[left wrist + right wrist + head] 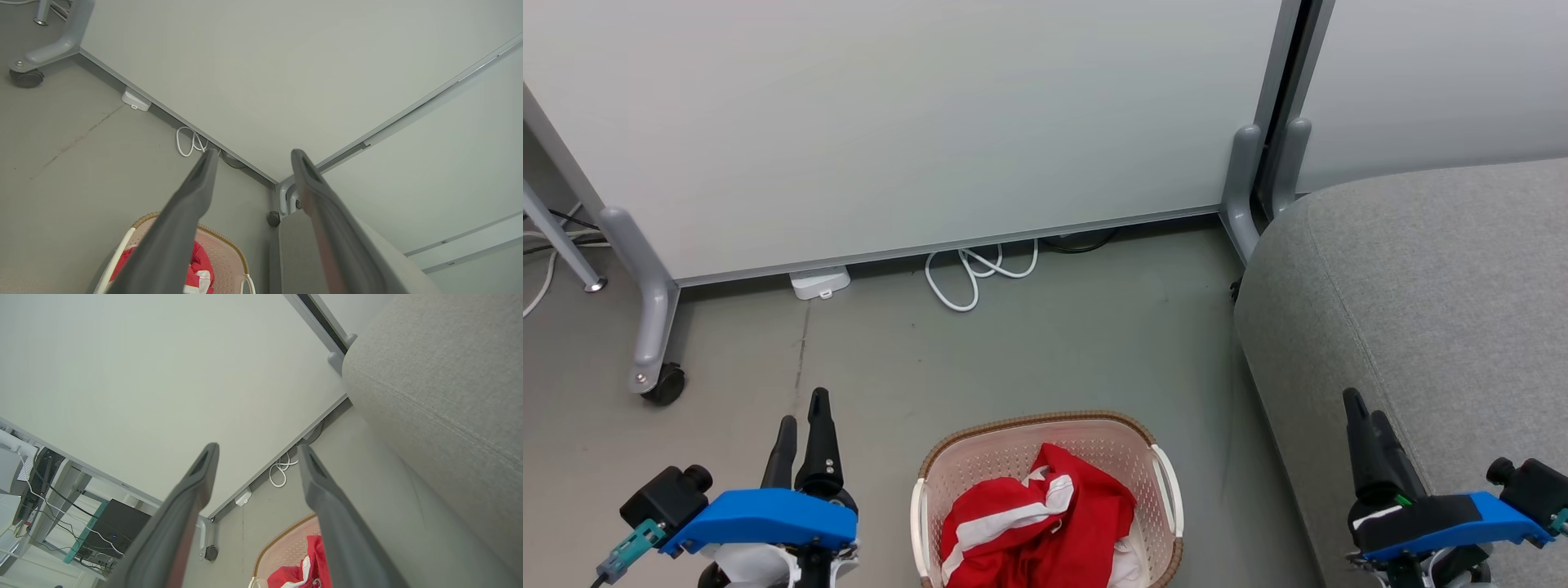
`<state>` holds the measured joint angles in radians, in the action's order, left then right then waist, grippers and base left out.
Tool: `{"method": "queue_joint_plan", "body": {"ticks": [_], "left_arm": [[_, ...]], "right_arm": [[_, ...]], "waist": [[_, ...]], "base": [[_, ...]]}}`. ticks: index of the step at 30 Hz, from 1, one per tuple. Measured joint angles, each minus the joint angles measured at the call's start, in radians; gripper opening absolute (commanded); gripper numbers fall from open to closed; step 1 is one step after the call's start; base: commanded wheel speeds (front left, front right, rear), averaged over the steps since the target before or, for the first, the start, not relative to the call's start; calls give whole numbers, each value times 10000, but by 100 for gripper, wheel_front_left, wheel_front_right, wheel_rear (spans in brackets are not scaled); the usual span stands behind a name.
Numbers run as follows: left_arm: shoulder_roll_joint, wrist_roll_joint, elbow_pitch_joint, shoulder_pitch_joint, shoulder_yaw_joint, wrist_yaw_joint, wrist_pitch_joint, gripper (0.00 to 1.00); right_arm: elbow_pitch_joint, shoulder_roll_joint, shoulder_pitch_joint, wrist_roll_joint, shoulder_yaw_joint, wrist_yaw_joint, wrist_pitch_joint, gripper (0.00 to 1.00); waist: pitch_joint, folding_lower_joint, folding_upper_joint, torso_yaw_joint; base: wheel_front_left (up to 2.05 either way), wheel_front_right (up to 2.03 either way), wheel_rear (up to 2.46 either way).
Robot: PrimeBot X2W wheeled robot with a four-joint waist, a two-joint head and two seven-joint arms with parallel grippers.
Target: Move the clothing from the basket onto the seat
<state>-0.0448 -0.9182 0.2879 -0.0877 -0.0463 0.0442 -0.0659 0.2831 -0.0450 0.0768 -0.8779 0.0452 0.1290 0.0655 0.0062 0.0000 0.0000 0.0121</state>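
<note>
The crumpled red-and-white fabric clothing [1037,523] in the cream perforated plastic basket [1029,420] is judged light and limp. Its raised fold should be pinched. The left gripper [802,408] and right gripper [1364,407] are parted, empty.

no readable text, labels, brands or numbers on anything in these views

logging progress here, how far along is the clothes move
Nothing done: the clothing lies in the basket, none on the visible seat. Nothing in hand: the left tool and right tool hang open and empty. The whole transfer is left.
</note>
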Motion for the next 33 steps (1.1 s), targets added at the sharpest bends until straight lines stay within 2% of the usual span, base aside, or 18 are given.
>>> {"method": "queue_joint_plan", "body": {"ticks": [17,33], "left_arm": [[-121,2606,224,-190,-424,-84,-522,100],[-123,4019,663,-284,-533,-69,-951,100]], "right_arm": [[67,-4,130,2489,-159,0,508,100],[109,-10,133,4368,-255,2,769,100]], "waist": [[55,1,0,85],[-13,0,0,165]], "base": [[0,0,0],[0,0,0]]}}
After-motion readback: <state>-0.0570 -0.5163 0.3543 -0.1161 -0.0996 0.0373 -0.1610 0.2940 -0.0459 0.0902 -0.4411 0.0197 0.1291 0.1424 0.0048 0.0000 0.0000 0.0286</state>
